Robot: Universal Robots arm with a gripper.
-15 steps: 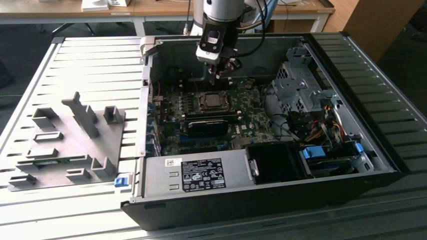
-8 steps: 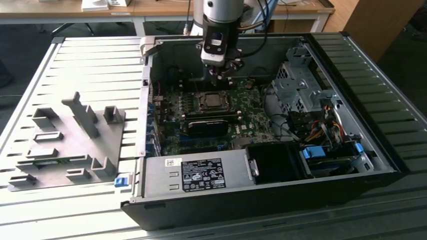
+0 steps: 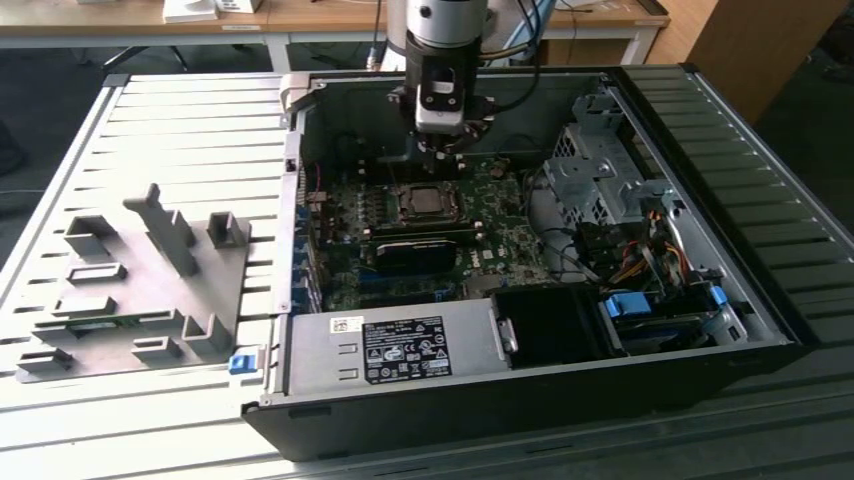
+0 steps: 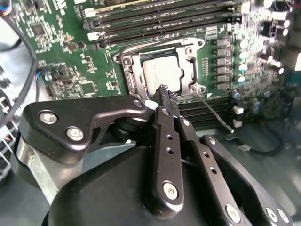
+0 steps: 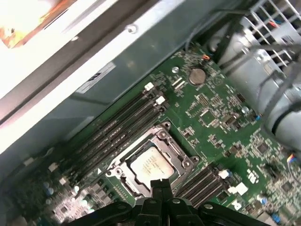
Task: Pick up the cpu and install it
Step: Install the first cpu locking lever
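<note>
The cpu [image 4: 162,73], a silvery square chip, lies flat inside the dark socket frame [image 4: 130,70] on the green motherboard; it also shows in the first wrist view as the cpu [image 5: 151,165] and in the exterior view as the cpu [image 3: 427,203]. My gripper [image 4: 162,90] hangs just above the chip's edge, its black fingers [image 4: 164,136] pressed together at the tips with nothing between them. In the exterior view the gripper [image 3: 442,152] points down into the open computer case. A thin wire lever [image 4: 214,113] juts from the socket's corner.
Memory slots [image 5: 117,129] run beside the socket. The case wall [image 3: 296,190] stands at the exterior view's left, a drive cage [image 3: 598,175] and cable bundles [image 3: 641,250] at its right, the power supply [image 3: 387,350] in front. A grey fixture plate with blocks [image 3: 147,280] lies outside the case.
</note>
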